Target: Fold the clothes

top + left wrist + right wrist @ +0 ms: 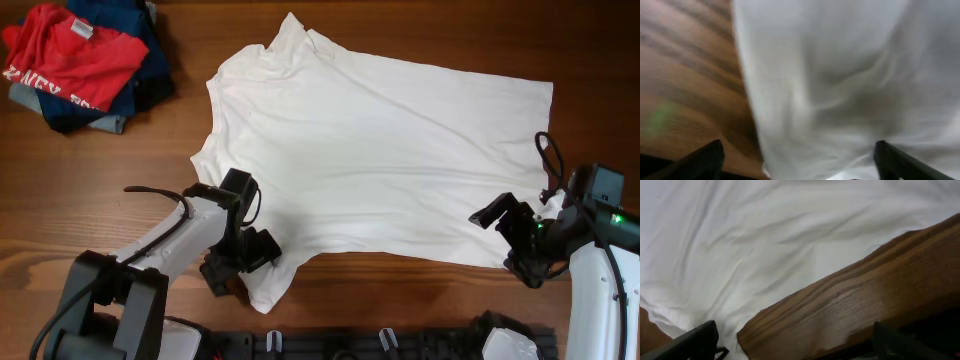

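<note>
White shirt (pixel 380 150) lies spread mid-table, collar toward 9 o'clock. Left gripper (pixel 245 262), at 7 o'clock over a sleeve, and right gripper (pixel 515 245), at 4 o'clock by the hem, both gape, grasping nothing. Uneven pinches could bunch the thin cloth. Wooden table (pixel 120 170) is smooth; no room shows beyond it.

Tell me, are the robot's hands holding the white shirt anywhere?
No. The left gripper and right gripper are both open by the white shirt, holding nothing.
</note>
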You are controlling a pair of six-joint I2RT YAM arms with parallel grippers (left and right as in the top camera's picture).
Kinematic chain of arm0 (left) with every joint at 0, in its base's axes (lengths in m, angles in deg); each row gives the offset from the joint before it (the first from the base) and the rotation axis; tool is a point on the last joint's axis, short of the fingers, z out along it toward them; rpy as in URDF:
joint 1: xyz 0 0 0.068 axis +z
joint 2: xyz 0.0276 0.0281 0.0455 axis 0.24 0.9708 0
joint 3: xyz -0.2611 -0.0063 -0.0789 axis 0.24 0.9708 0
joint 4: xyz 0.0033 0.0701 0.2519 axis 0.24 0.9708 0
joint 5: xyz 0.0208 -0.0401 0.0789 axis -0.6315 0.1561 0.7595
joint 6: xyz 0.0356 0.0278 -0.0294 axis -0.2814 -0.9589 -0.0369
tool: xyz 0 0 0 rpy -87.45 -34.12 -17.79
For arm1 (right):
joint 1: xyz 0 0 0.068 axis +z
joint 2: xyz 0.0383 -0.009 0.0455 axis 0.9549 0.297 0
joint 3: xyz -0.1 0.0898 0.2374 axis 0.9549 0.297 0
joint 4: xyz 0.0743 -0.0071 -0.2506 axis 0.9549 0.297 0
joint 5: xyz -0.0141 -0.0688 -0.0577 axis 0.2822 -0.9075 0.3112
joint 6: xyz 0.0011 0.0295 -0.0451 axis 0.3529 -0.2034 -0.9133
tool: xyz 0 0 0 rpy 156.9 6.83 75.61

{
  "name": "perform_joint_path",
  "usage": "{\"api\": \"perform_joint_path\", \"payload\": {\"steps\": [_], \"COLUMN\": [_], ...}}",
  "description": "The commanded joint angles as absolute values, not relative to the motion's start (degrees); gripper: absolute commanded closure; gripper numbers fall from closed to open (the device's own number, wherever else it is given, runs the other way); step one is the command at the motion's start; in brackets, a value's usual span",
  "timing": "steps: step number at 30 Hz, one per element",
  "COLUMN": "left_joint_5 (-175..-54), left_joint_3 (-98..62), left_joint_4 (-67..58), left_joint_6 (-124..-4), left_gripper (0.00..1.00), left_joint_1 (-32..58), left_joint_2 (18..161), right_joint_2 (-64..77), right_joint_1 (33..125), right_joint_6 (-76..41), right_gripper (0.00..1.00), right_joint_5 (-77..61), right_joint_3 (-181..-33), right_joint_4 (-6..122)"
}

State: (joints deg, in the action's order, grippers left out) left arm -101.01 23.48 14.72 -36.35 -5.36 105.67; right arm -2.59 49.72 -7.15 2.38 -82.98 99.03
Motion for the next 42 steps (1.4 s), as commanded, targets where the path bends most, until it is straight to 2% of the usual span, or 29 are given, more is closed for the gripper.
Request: {"api": "perform_joint_path", "payload": {"steps": [1, 2, 3, 9, 13, 26, 35, 42], "left_joint_5": [-99.3, -98.9, -98.9, -99.6, -99.6, -99.8, -99.8, -100.0], "left_joint_3": [24.4, 24.9, 25.6, 26.9, 26.9, 27.0, 27.0, 27.0], "left_joint_4": [12.6, 11.6, 10.6, 9.6, 9.6, 9.6, 9.6, 9.6], "left_joint_6": [-35.4, -35.3, -35.3, -35.4, -35.4, -35.4, -35.4, -35.4], "left_gripper": [0.20, 0.27, 0.30, 0.33, 0.41, 0.40, 0.39, 0.40], "left_joint_1": [-5.6, -5.6, -5.6, -5.6, -5.6, -5.6, -5.6, -5.6], "left_joint_2": [105.7, 105.7, 105.7, 105.7, 105.7, 105.7, 105.7, 105.7], "right_joint_2": [-3.2, -2.9, -2.8, -0.5, 2.2, 10.5, 11.0, 11.5], "right_joint_1": [50.1, 50.1, 50.1, 50.0, 49.9, 44.9, 40.5, 40.1], "right_joint_6": [-2.3, 0.1, 1.5, 9.8, 18.6, 24.2, 24.1, 24.1], "right_gripper": [0.01, 0.01, 0.01, 0.01, 0.01, 0.01, 0.03, 0.21], "right_joint_5": [-2.3, -2.6, -3.0, -8.6, -16.6, -22.6, -21.7, -21.2], "right_joint_3": [-80.4, -79.0, -77.9, -73.5, -73.5, -73.4, -65.6, -64.5], "right_joint_4": [97.6, 96.8, 96.0, 90.9, 88.1, 83.0, 75.1, 70.8]}}
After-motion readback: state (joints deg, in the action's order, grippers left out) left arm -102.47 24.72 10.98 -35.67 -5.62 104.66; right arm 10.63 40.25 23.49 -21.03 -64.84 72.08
